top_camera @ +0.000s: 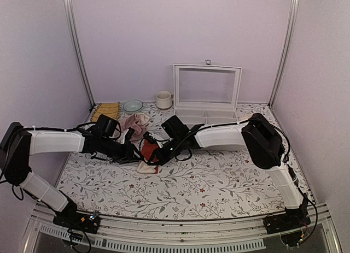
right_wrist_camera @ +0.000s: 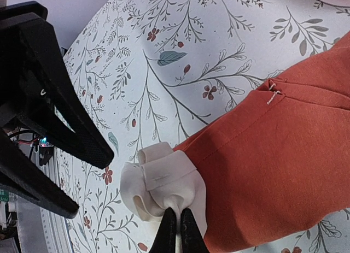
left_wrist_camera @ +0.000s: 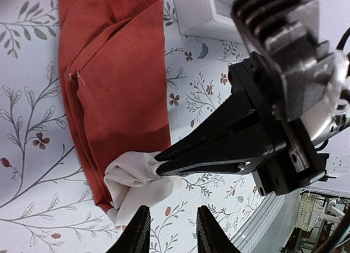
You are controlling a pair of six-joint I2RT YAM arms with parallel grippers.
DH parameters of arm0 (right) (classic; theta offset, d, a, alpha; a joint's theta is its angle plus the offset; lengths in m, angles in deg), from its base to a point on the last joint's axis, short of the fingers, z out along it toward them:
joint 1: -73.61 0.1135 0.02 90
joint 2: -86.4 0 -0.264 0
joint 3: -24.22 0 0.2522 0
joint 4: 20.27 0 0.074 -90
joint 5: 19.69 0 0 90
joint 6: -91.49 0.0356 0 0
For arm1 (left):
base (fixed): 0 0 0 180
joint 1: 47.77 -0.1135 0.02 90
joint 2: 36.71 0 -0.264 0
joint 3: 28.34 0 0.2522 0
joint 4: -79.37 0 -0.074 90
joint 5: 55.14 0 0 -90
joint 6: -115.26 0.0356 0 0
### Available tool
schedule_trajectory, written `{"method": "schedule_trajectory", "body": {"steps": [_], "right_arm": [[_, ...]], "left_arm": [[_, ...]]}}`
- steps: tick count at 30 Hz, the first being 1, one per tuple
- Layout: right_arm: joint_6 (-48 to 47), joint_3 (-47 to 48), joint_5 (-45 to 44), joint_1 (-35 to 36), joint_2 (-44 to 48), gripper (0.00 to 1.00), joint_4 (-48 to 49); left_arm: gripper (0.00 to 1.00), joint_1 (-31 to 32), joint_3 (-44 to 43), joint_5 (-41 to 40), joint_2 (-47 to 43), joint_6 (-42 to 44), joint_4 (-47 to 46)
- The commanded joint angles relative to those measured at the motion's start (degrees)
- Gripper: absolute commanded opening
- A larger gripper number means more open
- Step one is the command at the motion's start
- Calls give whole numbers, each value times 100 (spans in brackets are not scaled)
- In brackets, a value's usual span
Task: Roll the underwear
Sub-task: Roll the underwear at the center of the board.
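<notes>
Got the underwear [left_wrist_camera: 117, 83] lying folded in a long strip on the table [top_camera: 180, 187]. Pinching its bunched cream waistband end with the right gripper [right_wrist_camera: 176, 220], clamped tight. Hanging just beside that end with the left gripper [left_wrist_camera: 173, 220], fingers [left_wrist_camera: 139, 234] apart, nothing in them.

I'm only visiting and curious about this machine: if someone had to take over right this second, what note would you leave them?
Right jaws: shut, pinching the cream waistband at one end of the underwear.
Left jaws: open, nothing between them, hovering close beside that same end.
Underwear: folded into a long red-orange strip, lying flat on the floral table between the two arms.
Done: strip folded; waistband end gathered into a bunch.
Left: roll the strip up from that end. No real roll has formed yet.
</notes>
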Motion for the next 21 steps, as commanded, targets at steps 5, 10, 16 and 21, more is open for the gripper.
{"method": "schedule_trajectory", "body": {"steps": [5,10,16,21], "right_arm": [[2,128,54,-38,-464,0,-87],[7,128,51,-36,-460,0,-104],[2,128,59,-38,-444,0,-113],[18,119,52,-36,-434,0,-114]], "left_arm": [[30,136,65,-207,238,226,-2],[30,157,-76,-310,374,256,30],[30,154,-270,-532,556,287,138],[24,157,-381,-552,643,305,150]]}}
